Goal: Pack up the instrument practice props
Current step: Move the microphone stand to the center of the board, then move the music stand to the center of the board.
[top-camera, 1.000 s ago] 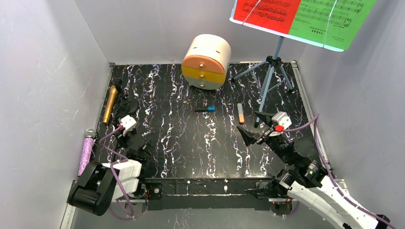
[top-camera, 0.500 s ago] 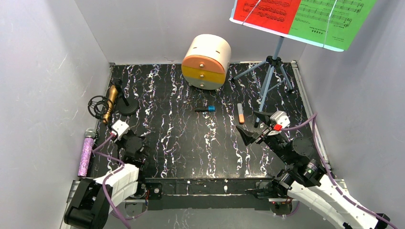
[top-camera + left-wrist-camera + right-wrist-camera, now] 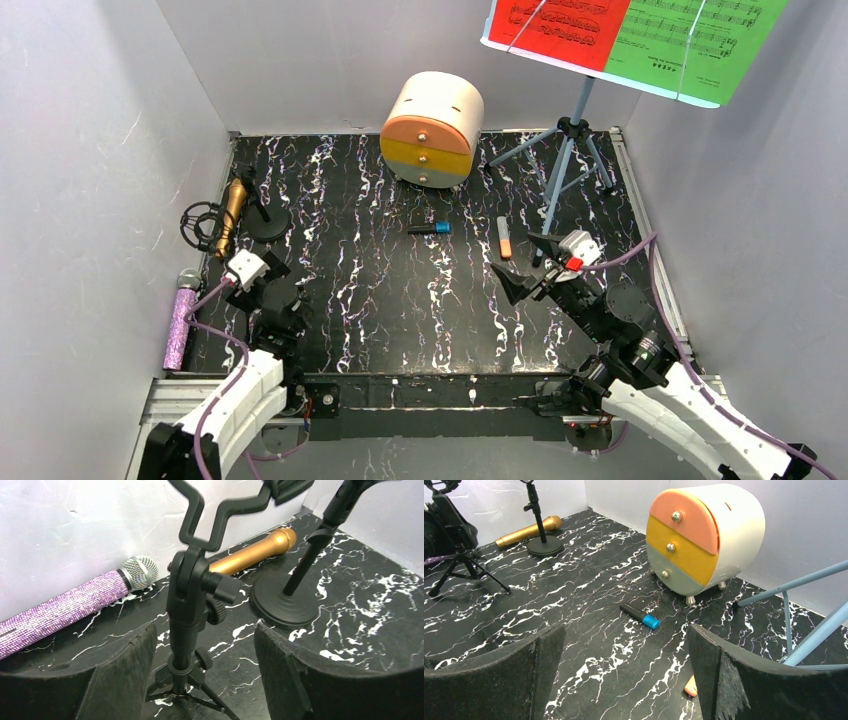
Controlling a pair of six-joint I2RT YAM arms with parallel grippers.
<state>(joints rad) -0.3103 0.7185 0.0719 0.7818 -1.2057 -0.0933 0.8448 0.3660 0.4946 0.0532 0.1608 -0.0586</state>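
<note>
In the left wrist view a small black mic tripod (image 3: 192, 610) stands upright on the mat. My left gripper (image 3: 202, 650) is open around it, and neither pad touches it. Behind it lie a silver-headed purple microphone (image 3: 65, 612) and a gold microphone (image 3: 250, 552), both along the left wall. A round-base black mic stand (image 3: 285, 605) stands by the gold one. My right gripper (image 3: 624, 675) hangs open and empty over the mat. The pale-blue sheet-music tripod (image 3: 565, 170) carries red (image 3: 560, 25) and green (image 3: 690, 40) music sheets at the back right.
A round cream-and-orange drawer cabinet (image 3: 432, 128) stands at the back centre, drawers shut. A blue-capped black marker (image 3: 640, 616) and an orange marker (image 3: 690, 686) lie mid-mat near my right gripper. Grey walls close in the left, back and right sides.
My left jaws have opened wide and let go of the small tripod. The left gripper has turned slightly, almost on the spot. The right gripper has crept slightly left.
</note>
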